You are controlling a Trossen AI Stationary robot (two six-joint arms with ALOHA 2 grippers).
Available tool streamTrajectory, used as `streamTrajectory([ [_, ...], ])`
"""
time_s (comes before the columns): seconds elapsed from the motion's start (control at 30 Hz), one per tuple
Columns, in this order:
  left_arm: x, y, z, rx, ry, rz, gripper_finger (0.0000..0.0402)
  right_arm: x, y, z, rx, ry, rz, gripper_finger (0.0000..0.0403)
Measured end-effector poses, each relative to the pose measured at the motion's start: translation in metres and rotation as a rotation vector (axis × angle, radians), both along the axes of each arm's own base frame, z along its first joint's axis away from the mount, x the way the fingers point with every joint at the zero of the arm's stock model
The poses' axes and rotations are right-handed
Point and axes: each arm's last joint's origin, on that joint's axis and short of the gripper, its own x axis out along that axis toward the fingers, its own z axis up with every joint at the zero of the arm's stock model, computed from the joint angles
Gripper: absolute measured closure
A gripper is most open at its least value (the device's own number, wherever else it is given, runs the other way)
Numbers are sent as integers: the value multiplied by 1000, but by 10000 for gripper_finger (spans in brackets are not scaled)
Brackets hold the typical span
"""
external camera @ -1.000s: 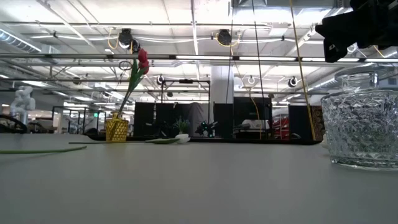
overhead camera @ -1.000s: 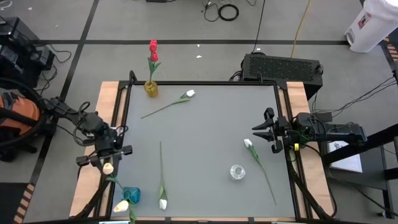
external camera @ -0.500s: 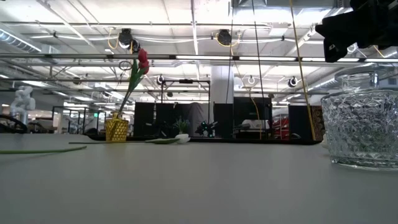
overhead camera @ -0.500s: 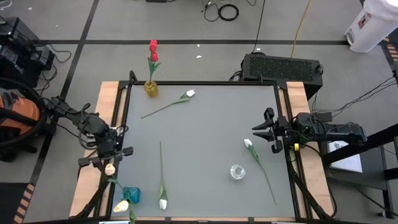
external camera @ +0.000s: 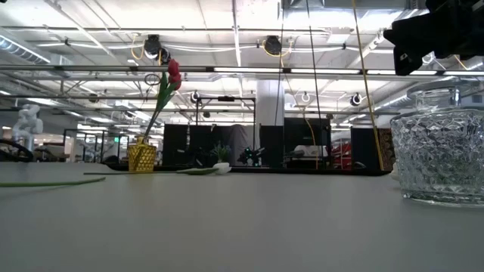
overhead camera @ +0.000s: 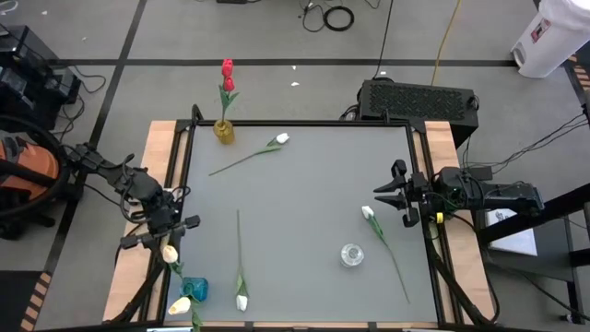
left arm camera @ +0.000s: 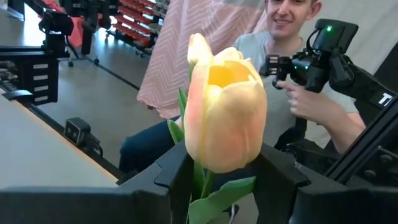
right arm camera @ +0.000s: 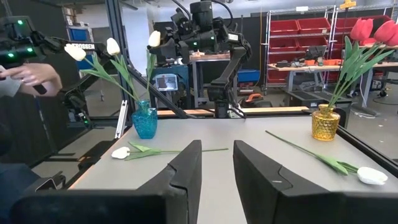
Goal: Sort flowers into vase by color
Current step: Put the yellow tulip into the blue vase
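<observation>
Left tool (overhead camera: 157,231) grips a cream-yellow tulip (left arm camera: 221,118) near the blue vase (overhead camera: 194,289); right tool (overhead camera: 395,194) waits open.

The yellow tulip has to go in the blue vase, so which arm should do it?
Probably left. The left gripper already holds the yellow tulip close to the blue vase; the right gripper waits empty across the table.
</observation>
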Motion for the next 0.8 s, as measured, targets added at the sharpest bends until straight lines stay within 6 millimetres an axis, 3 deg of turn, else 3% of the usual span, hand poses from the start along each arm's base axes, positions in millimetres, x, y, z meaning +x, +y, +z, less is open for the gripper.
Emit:
streamTrajectory([
  [0.33, -3, 1, -8, 3, 177, -16, 257, 0, 0, 0, 0, 0, 0, 319],
  [0.8, -20, 8, 9, -64, 118, -117, 257, 0, 0, 0, 0, 0, 0, 319],
])
